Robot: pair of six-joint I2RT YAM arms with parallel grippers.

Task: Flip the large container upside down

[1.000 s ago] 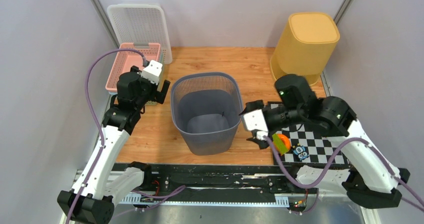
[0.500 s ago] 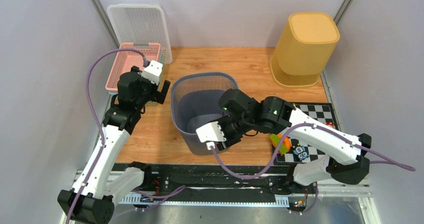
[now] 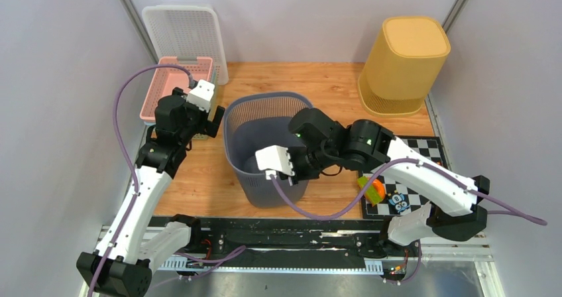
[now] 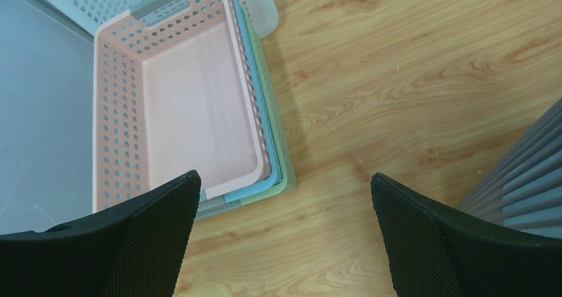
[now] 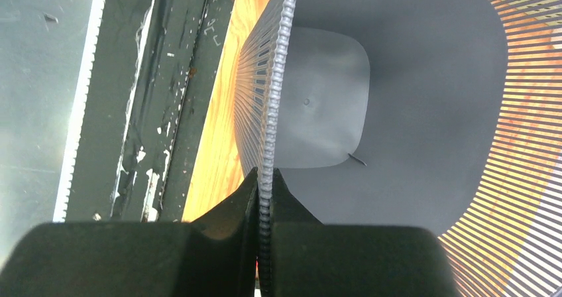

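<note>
Your right pincer (image 5: 265,185) is now clenching on the near rim of the large container (image 3: 246,121). The wrist view is showing the ribbed edge pinched tight between the two fingers. A second ago that arm was hanging out over the checkered mat (image 3: 424,191); it has since swung across and dropped onto the rim. The container's mouth is also sitting a little further left than before, so the grip seems to be already nudging it.

The container is standing upright, mouth up, in the middle of the wooden surface (image 3: 318,85). The flip itself is not yet done, but you are holding the edge you need for it.

Your left pincer (image 4: 283,178) is hanging released with its jaws wide. It is holding nothing and hovering just off the container's left wall, near the pink basket (image 4: 99,111). I am judging that lifting and rolling the gripped rim away from you is the next step.
</note>
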